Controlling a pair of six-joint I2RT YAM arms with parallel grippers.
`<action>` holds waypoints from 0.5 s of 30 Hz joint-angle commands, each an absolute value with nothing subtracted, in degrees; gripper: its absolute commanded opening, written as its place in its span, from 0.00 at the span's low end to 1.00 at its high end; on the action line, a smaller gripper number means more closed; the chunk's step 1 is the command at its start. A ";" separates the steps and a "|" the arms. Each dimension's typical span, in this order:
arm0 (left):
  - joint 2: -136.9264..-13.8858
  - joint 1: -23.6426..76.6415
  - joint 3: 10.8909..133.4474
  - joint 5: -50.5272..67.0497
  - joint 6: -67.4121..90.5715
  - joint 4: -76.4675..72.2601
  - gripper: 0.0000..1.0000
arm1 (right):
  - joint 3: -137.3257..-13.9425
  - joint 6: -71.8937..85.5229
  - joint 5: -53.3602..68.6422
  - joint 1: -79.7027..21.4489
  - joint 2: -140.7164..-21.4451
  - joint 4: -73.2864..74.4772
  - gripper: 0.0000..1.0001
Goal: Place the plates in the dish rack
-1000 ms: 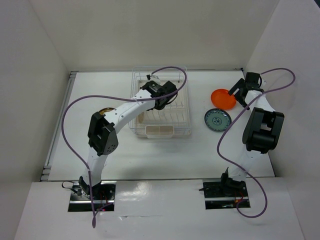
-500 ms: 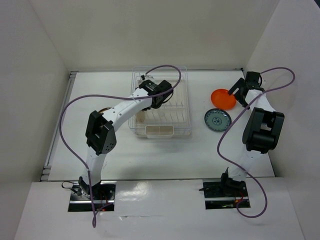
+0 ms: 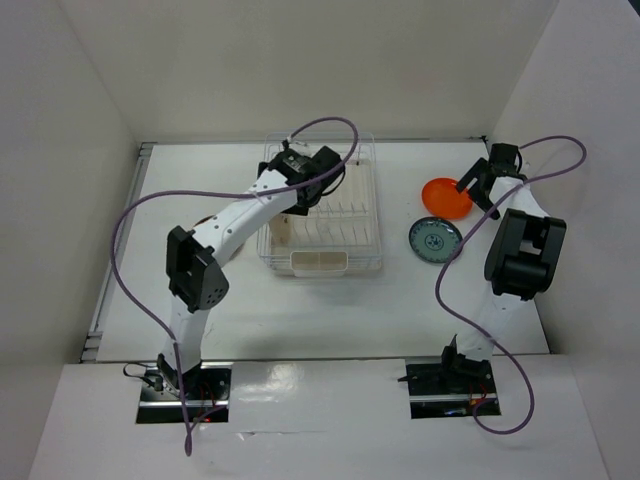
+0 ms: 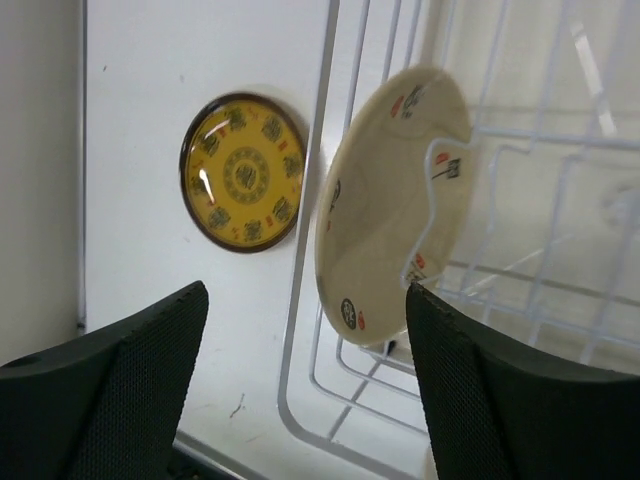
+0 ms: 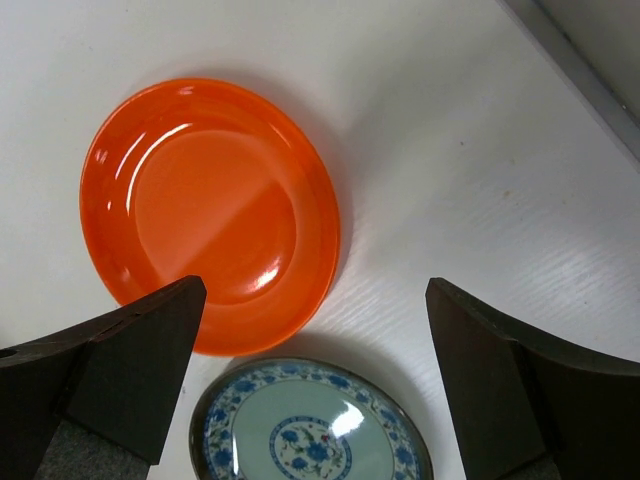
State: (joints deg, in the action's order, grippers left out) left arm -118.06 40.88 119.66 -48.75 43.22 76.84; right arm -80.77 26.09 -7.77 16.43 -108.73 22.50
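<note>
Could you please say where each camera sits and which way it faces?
Top external: above, behind the bases, looking down on table, dish rack, left arm, right arm.
Left wrist: past its fingers at beige plate in the rack, yellow plate outside.
Right wrist: down between its fingers at orange plate and blue-green plate.
Shared: top external shows those two.

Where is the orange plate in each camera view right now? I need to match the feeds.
Top external: orange plate, right of the dish rack, by the right gripper.
Left wrist: not in it.
Right wrist: upper left, flat on the table.
Shared landmark: the blue-patterned plate beside it, in both those views.
</note>
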 commanded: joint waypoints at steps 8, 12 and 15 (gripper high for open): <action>-101.72 37.35 126.15 -30.78 32.08 66.55 0.87 | -77.88 32.16 8.61 21.80 -111.62 12.58 0.93; -98.09 35.60 123.57 -27.87 30.77 63.46 0.87 | -76.03 33.31 8.61 21.80 -111.01 11.95 0.93; -98.09 34.89 123.57 -26.55 30.76 63.98 0.87 | -74.10 32.70 9.23 21.80 -110.31 9.67 0.88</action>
